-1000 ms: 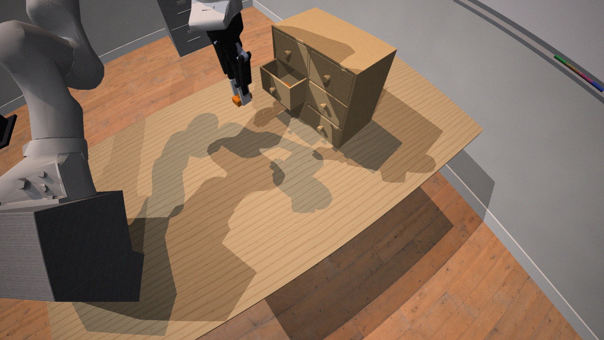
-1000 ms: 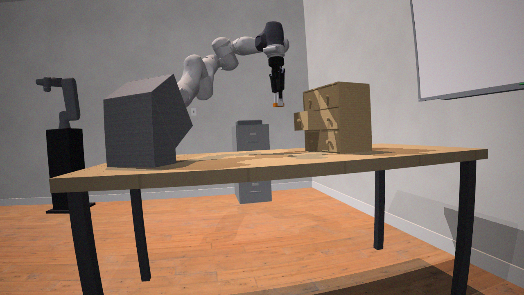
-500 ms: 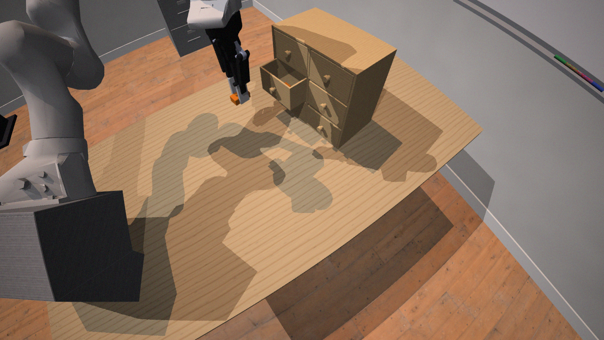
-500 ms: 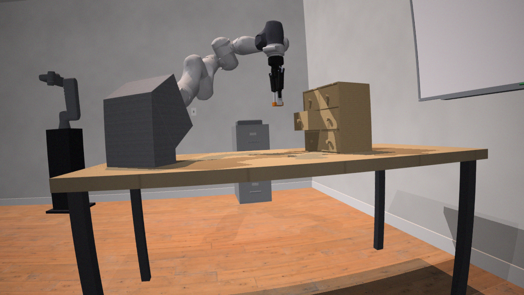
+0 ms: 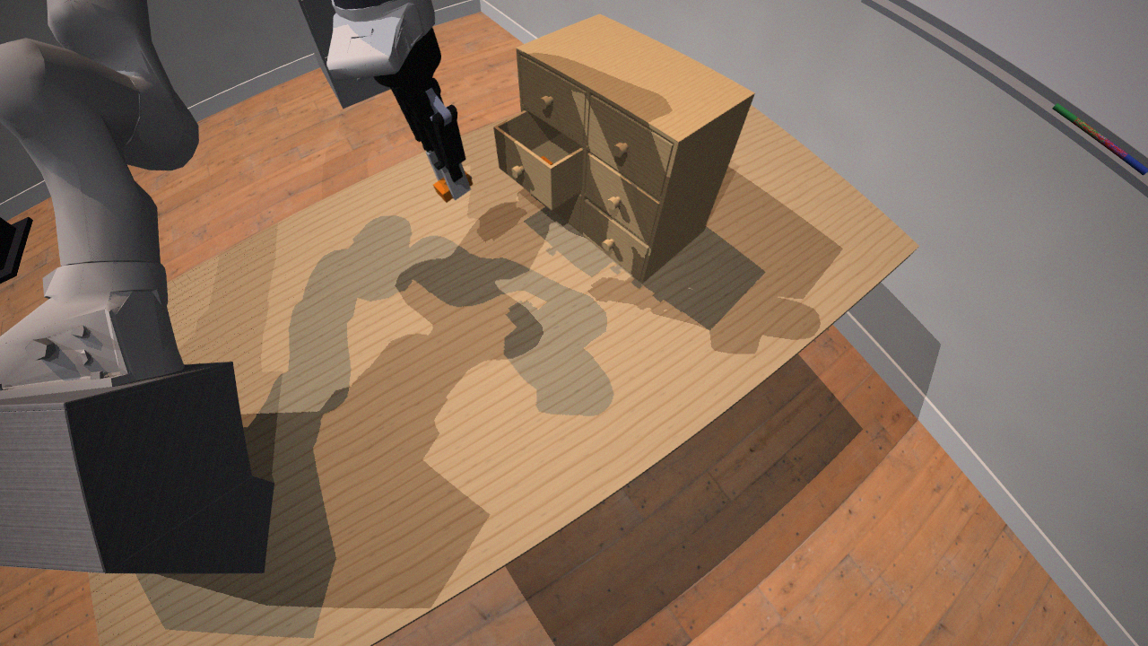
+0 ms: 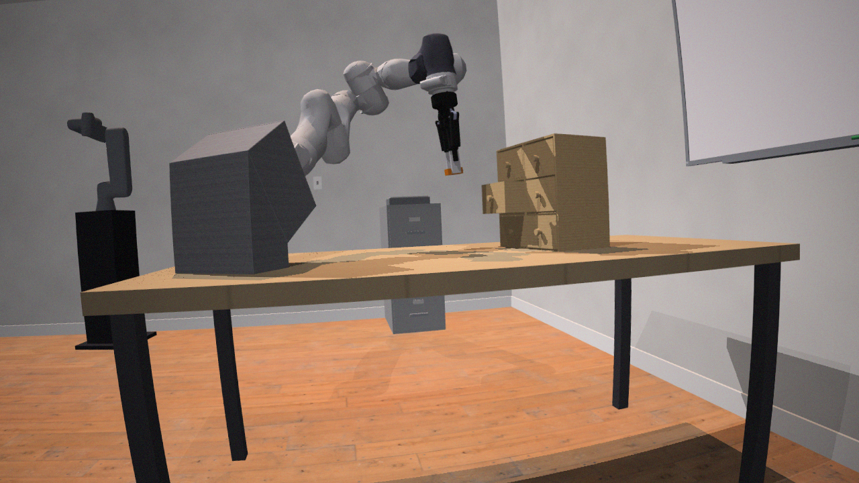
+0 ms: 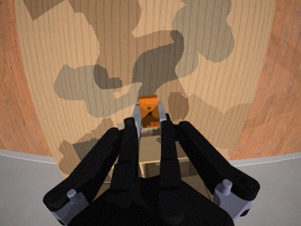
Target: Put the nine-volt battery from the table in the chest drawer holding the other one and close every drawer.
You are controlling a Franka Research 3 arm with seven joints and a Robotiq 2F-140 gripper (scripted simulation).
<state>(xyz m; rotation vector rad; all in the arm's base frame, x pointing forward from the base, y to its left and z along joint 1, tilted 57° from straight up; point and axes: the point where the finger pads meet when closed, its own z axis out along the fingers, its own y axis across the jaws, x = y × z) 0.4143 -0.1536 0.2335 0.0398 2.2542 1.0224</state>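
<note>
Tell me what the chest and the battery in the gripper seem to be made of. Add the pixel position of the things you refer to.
Chest (image 5: 696, 172) (image 6: 581, 195): probably wood or veneer, matt; fine grain lines cover its pale brown faces.

Battery (image 5: 442, 189) (image 6: 448, 172) (image 7: 148, 107): smooth orange casing with a dark printed mark, perhaps coated metal or plastic; the look leaves that open.

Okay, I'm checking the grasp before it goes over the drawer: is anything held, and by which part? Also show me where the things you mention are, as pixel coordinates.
Yes, the gripper (image 5: 452, 186) (image 6: 453, 170) (image 7: 149, 110) holds the orange battery (image 5: 442, 190) (image 6: 448, 172) (image 7: 148, 105), pinched by its two opposite sides, one end sticking out past the fingers.
</note>
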